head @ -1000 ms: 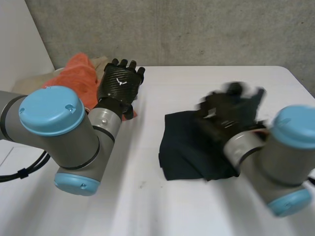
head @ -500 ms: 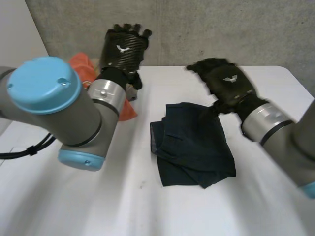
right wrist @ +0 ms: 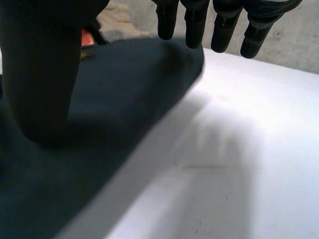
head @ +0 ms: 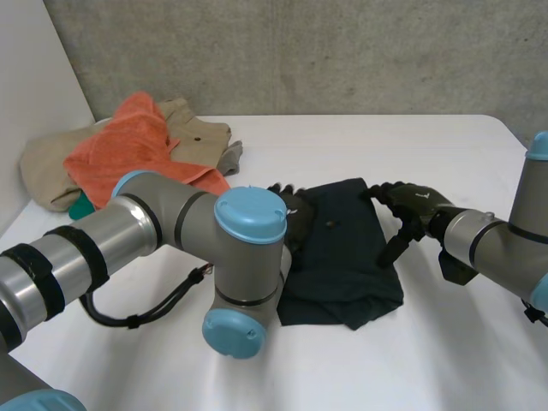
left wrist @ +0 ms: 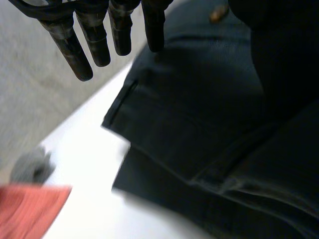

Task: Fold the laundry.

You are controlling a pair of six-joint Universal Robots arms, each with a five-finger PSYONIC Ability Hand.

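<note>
**Both hands open at the folded dark garment**

In the middle of the white table (head: 360,137): a dark garment (head: 342,257), folded into a rough rectangle. Layered edges along its near side. On its top face, towards the far edge, a small brass-coloured stud (head: 330,225) (button or rivet, cannot tell which).

Left hand (head: 295,218): sits at the garment's left edge, partly hidden in the head view behind the light-blue cap of the left arm (head: 154,227). From its own wrist, straight, spread fingers (left wrist: 94,35) above the cloth's edge near a corner, with one fingertip at or just above the fabric. Thumb (left wrist: 284,45) out over the cloth, apart from the fingers. Open, not closed on the cloth.

Right hand (head: 417,204): sits at the garment's right edge, near the far corner. Fingers (right wrist: 194,20) straight and apart, reaching out past the cloth's edge. Thumb (right wrist: 42,74) pointing down onto the fabric; pressing or merely touching, cannot tell. Open as well.

At the table's far left, well apart from the dark garment: a loose heap, with an orange cloth (head: 128,154) lying over a beige garment (head: 193,128).
</note>
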